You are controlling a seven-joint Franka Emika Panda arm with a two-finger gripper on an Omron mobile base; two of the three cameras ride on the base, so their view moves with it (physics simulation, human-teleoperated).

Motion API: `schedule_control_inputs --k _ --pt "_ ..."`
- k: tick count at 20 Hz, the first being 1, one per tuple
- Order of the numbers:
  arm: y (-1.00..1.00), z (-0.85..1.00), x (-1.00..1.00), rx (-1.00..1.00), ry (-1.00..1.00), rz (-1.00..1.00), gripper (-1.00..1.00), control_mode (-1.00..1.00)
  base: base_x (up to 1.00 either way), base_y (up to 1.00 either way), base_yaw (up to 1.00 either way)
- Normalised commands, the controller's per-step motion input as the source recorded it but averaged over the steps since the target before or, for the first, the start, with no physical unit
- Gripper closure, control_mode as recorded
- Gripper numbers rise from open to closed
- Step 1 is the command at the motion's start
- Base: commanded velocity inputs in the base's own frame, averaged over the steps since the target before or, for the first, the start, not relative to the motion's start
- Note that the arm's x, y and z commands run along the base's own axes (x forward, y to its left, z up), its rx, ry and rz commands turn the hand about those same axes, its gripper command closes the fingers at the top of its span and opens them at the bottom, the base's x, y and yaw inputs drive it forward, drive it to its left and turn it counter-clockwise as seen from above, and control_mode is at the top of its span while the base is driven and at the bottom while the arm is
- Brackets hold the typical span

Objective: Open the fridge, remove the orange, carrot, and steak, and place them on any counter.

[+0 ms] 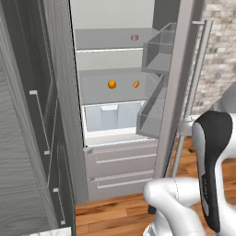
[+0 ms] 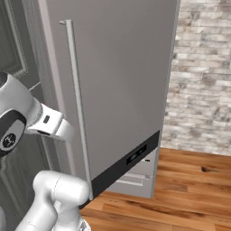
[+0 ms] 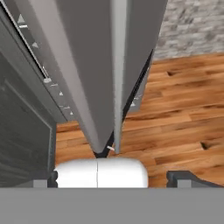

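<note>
Orange, carrot on fridge shelf

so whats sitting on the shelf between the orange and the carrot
Nothing: in the left base view, the grey fridge shelf lies bare between the orange and the carrot.

No readable text, label, brand, number or sign anywhere; the fridge door, its handle and the brick wall beyond the hand carry none.

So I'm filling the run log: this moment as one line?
fridge: door open | orange, carrot: middle shelf | steak: upper shelf | gripper: open, empty, by door handle
</note>
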Motion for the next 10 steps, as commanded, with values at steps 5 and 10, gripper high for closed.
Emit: schedule_control_inputs --k 5,10 --pt "0.83 0.03 0.31 -0.16 0.24 -0.19 -1.00 -1.00 0.00 0.00 0.00" --pt "0.14 0.00 0.08 -0.02 0.06 -0.05 -1.00 -1.00 0.00 0.00 0.00"
